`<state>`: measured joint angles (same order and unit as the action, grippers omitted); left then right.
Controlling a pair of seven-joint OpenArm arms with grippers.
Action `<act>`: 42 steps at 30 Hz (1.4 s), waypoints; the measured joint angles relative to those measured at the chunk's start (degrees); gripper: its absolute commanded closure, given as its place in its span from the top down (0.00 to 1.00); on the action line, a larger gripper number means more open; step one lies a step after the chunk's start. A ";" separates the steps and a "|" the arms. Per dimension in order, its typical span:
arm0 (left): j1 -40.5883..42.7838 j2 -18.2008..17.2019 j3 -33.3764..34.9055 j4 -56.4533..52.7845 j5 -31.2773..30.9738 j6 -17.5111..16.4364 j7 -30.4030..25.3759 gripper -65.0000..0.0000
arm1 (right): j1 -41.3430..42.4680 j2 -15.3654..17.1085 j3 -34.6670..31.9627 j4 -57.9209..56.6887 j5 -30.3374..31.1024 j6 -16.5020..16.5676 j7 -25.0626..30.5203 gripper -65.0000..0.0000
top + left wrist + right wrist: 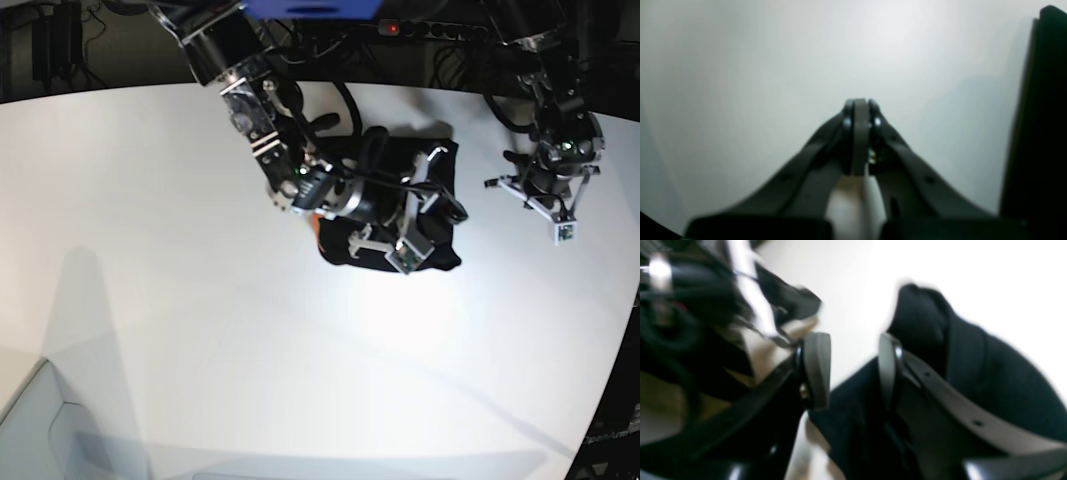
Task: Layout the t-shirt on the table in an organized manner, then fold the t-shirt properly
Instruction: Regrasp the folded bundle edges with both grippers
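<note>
T-shirt point(445, 165) bunched in a black heap on the white desk point(180, 200), upper middle of the base view.

Most of the cloth is hidden under the right arm, which reaches over it from the upper left of the frame; a small orange bit of print shows at the heap's left edge. In the right wrist view the right gripper point(853, 370) stands with its jaws parted, bare desk showing in the gap between the pads, and dark cloth lying against and behind the jaw on the right of the frame; nothing is pinched between them. The left gripper point(860, 110) hangs over bare desk at the upper right of the base view, apart from the shirt, its jaws pressed together on nothing.
</note>
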<state>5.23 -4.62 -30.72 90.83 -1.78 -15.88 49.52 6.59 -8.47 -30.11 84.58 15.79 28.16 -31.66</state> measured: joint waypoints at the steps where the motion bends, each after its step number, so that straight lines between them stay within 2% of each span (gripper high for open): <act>1: 0.02 0.00 0.00 0.48 0.00 0.00 0.28 0.01 | -0.52 0.04 0.48 1.64 -0.02 0.02 -0.15 0.38; 7: 0.87 0.17 -1.46 5.27 -0.24 -0.22 0.42 0.03 | -1.90 0.22 8.94 7.23 -0.31 -0.15 -0.66 0.38; 11: 0.81 0.20 -2.99 7.93 0.04 -0.17 0.02 0.23 | -3.54 0.02 14.82 8.55 0.31 -0.15 -0.22 0.38; 14: 0.79 0.37 -2.91 8.52 -0.02 -0.20 0.17 0.37 | -7.21 0.07 16.81 9.79 -0.11 -0.81 0.15 0.37; 16: 0.85 0.33 -2.91 8.61 -0.22 -0.20 0.00 0.42 | -9.42 0.04 16.87 9.73 -0.09 -0.57 -0.22 0.37; 19: 0.92 0.28 -2.93 8.61 -0.17 -0.22 0.22 0.42 | -11.43 0.04 17.25 9.55 -0.28 -0.61 0.28 0.37; 22: 0.90 0.17 -2.93 8.61 0.00 -0.20 0.22 0.42 | -13.05 -0.02 16.92 8.13 0.55 -0.57 3.63 0.37; 25: 0.94 0.24 -2.93 8.63 0.00 -0.20 0.22 0.42 | -13.92 0.11 16.00 4.90 -0.17 -0.59 3.28 0.37; 28: 0.83 0.22 -2.93 8.68 0.00 -0.20 0.20 0.42 | -13.77 0.85 9.94 3.93 -0.28 -0.07 3.41 0.37; 31: 0.81 0.22 -2.93 8.68 0.02 -0.20 0.22 0.43 | -13.31 2.47 1.95 3.89 -0.04 2.95 3.80 0.37; 33: 0.83 0.17 -2.93 8.68 0.02 -0.20 0.22 0.43 | -13.35 2.91 -0.79 4.26 -0.11 4.17 3.30 0.38; 37: 0.87 0.17 -2.95 9.33 0.00 -0.20 0.39 0.45 | -13.60 2.93 0.59 6.69 -0.13 4.57 3.45 0.38; 42: 0.94 1.07 -6.14 12.28 -1.20 -0.28 0.15 0.63 | -15.08 2.89 7.32 11.91 -0.13 4.39 3.65 0.38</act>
<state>6.17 -3.55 -36.86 103.11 -2.98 -16.16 49.67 -8.49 -5.58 -22.79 96.49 15.66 32.56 -28.01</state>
